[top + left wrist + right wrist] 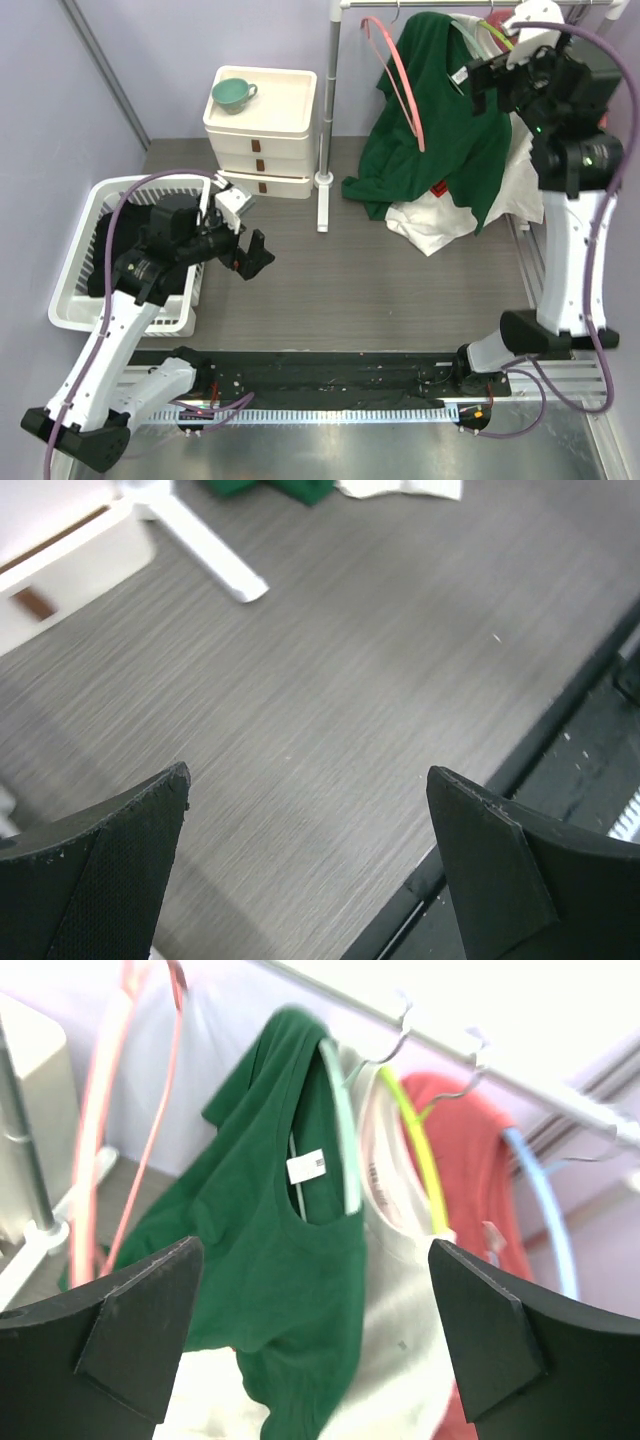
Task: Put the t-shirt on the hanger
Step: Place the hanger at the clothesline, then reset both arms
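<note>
Nearest, the left arm (pixel 150 270) hangs low over the counter (pixel 350 710) beside the white basket (pixel 75 270). Its jaws are spread with nothing between them, and its wrist view shows mostly bare grey surface.

Farther back on the right, the right arm (pixel 570 150) is raised to rail height. Its jaws are also spread and hold nothing. The t-shirt (pixel 260 1260) lies straight ahead of them, a little left of centre, apart from both fingers. It hangs lengthwise, top to bottom, from the rail (pixel 540 1100). The right arm is much the nearer, so any tidying looks like its job.

The right wrist view shows the hanger (pixel 345 1130) running inside the neck by the white label, next to a lime-green hanger (pixel 420 1150). Whether the far shoulder is seated cannot be told. In the top view the hanger is mostly hidden. That view shows the t-shirt (pixel 440 130) draping down-left over a white shirt (pixel 430 225).
</note>
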Robot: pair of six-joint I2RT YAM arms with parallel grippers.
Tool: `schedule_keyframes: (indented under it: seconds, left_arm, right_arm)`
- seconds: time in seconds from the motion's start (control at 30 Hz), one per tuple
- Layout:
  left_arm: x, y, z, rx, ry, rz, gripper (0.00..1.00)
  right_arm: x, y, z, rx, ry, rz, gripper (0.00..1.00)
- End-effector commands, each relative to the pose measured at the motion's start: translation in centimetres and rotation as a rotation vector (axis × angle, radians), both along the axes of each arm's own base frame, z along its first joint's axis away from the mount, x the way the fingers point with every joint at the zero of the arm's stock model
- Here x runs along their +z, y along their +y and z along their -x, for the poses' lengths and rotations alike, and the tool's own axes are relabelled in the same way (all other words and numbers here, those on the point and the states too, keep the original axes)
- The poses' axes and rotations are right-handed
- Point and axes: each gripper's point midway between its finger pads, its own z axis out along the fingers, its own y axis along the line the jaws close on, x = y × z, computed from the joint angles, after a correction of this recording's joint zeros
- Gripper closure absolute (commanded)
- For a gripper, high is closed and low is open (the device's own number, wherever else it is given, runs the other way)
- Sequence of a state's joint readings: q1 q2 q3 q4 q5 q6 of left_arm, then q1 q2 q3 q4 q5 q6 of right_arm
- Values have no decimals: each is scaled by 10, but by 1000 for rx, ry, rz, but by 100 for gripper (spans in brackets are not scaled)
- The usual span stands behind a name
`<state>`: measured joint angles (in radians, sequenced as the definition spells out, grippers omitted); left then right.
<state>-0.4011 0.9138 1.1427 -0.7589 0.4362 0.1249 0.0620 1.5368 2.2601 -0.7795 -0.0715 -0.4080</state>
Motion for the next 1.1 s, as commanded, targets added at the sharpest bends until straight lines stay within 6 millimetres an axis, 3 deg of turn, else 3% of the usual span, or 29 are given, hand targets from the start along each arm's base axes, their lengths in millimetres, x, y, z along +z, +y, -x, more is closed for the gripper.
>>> schedule_keyframes:
  seconds: [0.0, 0.07, 0.1, 0.17, 0.2, 0.27, 0.3, 0.33, 0.37, 0.53, 0.73, 0.9, 1.07]
  left_arm:
    - [19, 26, -15, 232, 14, 117, 0]
    - [24, 36, -19, 291, 33, 144, 0]
    - [23, 36, -20, 299, 58, 152, 0]
    - [25, 40, -23, 319, 120, 176, 0]
    - [26, 40, -23, 309, 143, 184, 0]
    - [31, 40, -18, 274, 207, 188, 0]
    - [22, 42, -18, 273, 284, 182, 0]
    - [27, 46, -21, 278, 281, 172, 0]
    - [24, 52, -24, 306, 302, 161, 0]
    - [-2, 98, -32, 559, 393, 51, 0]
    - [-21, 126, -8, 688, 333, -12, 0]
    - [-33, 138, 5, 733, 325, -56, 0]
    - [-20, 144, 4, 764, 278, -56, 0]
  right_arm:
    - [16, -1, 50, 9, -47, -9, 0]
    - [8, 0, 62, 19, -25, -10, 0]
    - [7, 1, 80, 32, -18, -10, 0]
    - [-11, 11, 95, 93, 39, -10, 0]
    - [-22, 14, 112, 117, 78, -8, 0]
    - [-59, 26, 125, 190, 183, -15, 0]
    - [-69, 28, 143, 209, 209, -19, 0]
    - [-103, 34, 145, 238, 299, -28, 0]
    - [-119, 35, 150, 248, 338, -33, 0]
    - [-214, 44, 185, 300, 565, -79, 0]
    - [-289, 42, 204, 290, 716, -87, 0]
    - [-284, 36, 200, 253, 669, -75, 0]
    - [-268, 39, 199, 255, 632, -102, 0]
